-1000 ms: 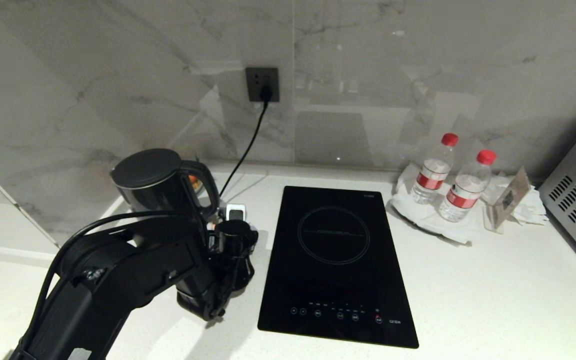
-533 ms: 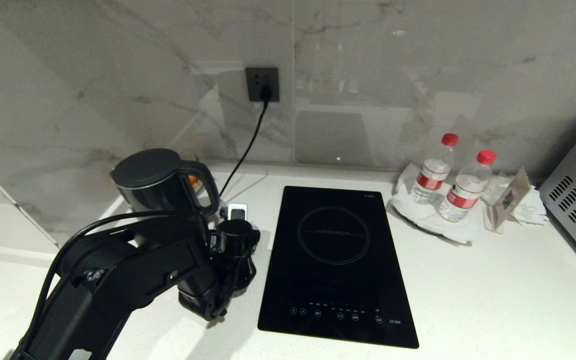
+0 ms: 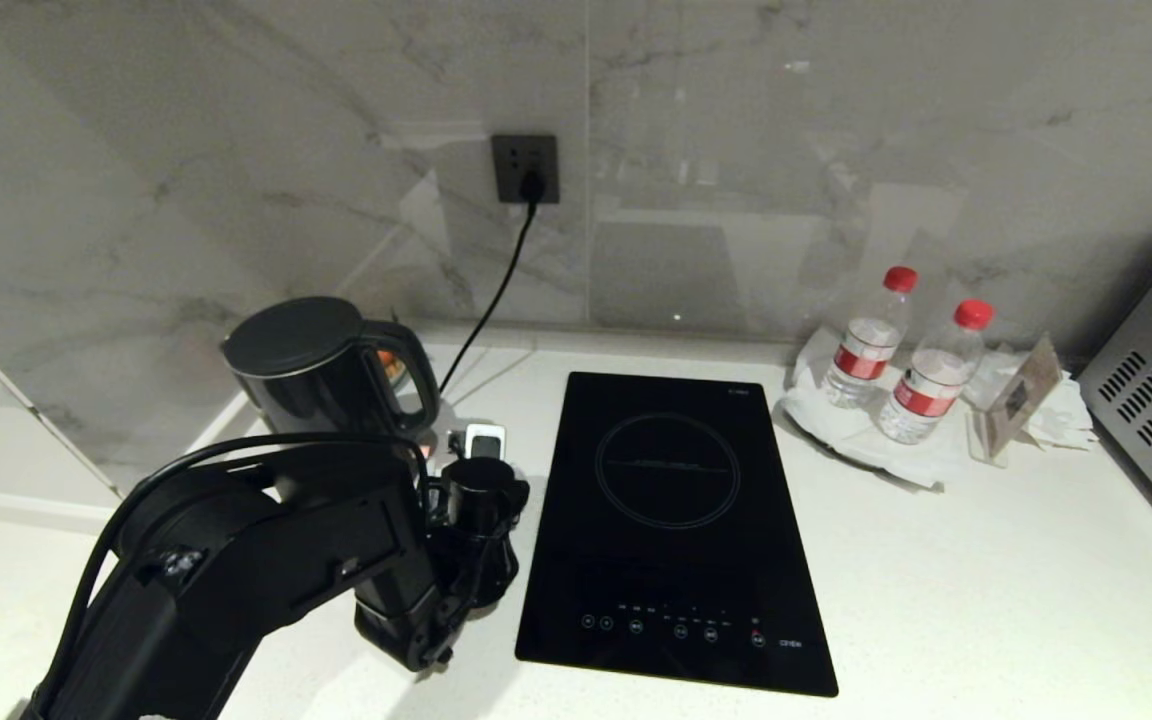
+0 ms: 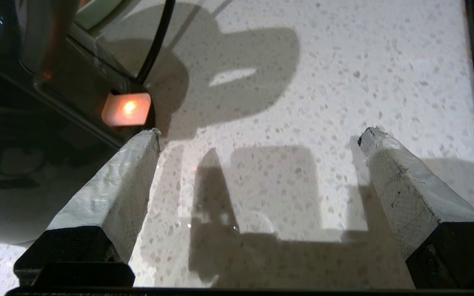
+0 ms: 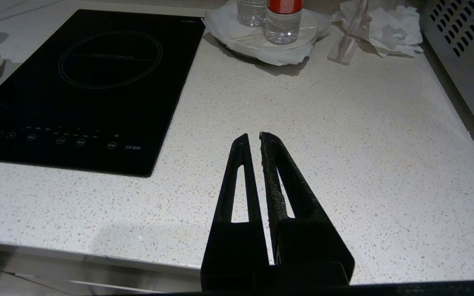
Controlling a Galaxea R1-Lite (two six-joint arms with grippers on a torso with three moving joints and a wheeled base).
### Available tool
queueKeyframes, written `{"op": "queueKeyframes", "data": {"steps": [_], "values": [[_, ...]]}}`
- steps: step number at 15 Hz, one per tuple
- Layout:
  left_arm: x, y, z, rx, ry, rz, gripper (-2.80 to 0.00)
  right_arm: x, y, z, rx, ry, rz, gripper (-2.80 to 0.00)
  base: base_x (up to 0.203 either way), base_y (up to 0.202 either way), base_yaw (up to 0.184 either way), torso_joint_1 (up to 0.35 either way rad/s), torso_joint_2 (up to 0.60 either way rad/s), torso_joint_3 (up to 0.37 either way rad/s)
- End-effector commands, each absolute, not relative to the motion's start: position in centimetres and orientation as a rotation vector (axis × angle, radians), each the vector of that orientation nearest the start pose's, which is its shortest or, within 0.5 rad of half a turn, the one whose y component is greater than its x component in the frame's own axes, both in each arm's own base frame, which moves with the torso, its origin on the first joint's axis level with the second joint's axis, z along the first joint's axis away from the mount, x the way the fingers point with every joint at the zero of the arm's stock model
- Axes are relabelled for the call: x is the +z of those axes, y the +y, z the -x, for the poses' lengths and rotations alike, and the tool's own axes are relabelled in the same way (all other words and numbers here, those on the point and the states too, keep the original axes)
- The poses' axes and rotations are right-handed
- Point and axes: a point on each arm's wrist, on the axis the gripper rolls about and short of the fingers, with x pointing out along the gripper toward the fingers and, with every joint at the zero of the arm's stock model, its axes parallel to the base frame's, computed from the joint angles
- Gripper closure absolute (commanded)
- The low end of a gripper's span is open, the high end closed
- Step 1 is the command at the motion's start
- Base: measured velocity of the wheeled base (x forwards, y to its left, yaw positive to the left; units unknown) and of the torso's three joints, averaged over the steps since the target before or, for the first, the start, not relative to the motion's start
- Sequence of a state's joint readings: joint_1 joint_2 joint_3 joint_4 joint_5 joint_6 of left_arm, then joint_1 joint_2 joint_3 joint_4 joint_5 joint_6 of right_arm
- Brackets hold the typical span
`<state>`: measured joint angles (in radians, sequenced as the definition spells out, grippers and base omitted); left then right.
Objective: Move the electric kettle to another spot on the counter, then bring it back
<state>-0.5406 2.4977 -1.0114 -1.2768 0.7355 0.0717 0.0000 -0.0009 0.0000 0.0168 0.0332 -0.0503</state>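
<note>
1. Your kettle (image 3: 321,365) stands upright at the back-left of the counter (image 3: 936,590), close to the wall, handle turned toward the cooktop (image 3: 671,530). Nothing grips it. In the left wrist view its lower edge (image 4: 76,94) shows with an orange light (image 4: 126,109) glowing.

2. Your left gripper (image 4: 257,137) hangs over bare counter just beside the kettle's foot, jaws spread wide and holding nothing. One fingertip (image 4: 146,142) sits near the glowing light; whether it touches the kettle you cannot tell.

3. Progress, as a judgement: from the pictures alone you cannot say whether the kettle waits for its first lift or is already back home. With the jaws released and empty beside it, either reading fits. Treat the grasp on the handle as not made.

4. Your right gripper (image 5: 254,137) rests parked over open counter to the right of the cooktop, jaws clenched together on nothing, well apart from the kettle.

5. Hidden or unclear:
 - The left arm (image 3: 236,560) covers the kettle's lower body and whatever it stands on in the head view.
 - The left gripper itself shows at the arm's end in the head view, though it is hard to tell from the arm's black parts.
 - A cord (image 3: 496,290) runs from the wall socket (image 3: 525,168) down behind the kettle; its end is out of sight.
 - A small white item (image 3: 484,440) by the handle is too small to identify.

6. Away from the work: two bottles (image 3: 901,360) stand on a white cloth at the back right.
</note>
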Motion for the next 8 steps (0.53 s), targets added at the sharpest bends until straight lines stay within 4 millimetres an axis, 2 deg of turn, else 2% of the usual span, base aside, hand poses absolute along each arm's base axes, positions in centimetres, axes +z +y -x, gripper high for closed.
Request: {"op": "queueKeyframes", "data": {"steps": [1,4,8], "values": [[-0.6,-20.4,-36.9,0.191,0.178,-0.203,-2.8,7.4,0.1,2.3,0.034,0.016,0.05,0.0,0.0,0.0,0.0,0.0,0.0,0.0],[-1.3,-20.4,-37.1,0.182,0.219,-0.239,-2.8,7.4,0.1,2.3,0.034,0.016,0.05,0.0,0.0,0.0,0.0,0.0,0.0,0.0],[-1.2,-20.7,-37.9,0.182,0.235,-0.252,-2.8,7.4,0.1,2.3,0.034,0.016,0.05,0.0,0.0,0.0,0.0,0.0,0.0,0.0]]}}
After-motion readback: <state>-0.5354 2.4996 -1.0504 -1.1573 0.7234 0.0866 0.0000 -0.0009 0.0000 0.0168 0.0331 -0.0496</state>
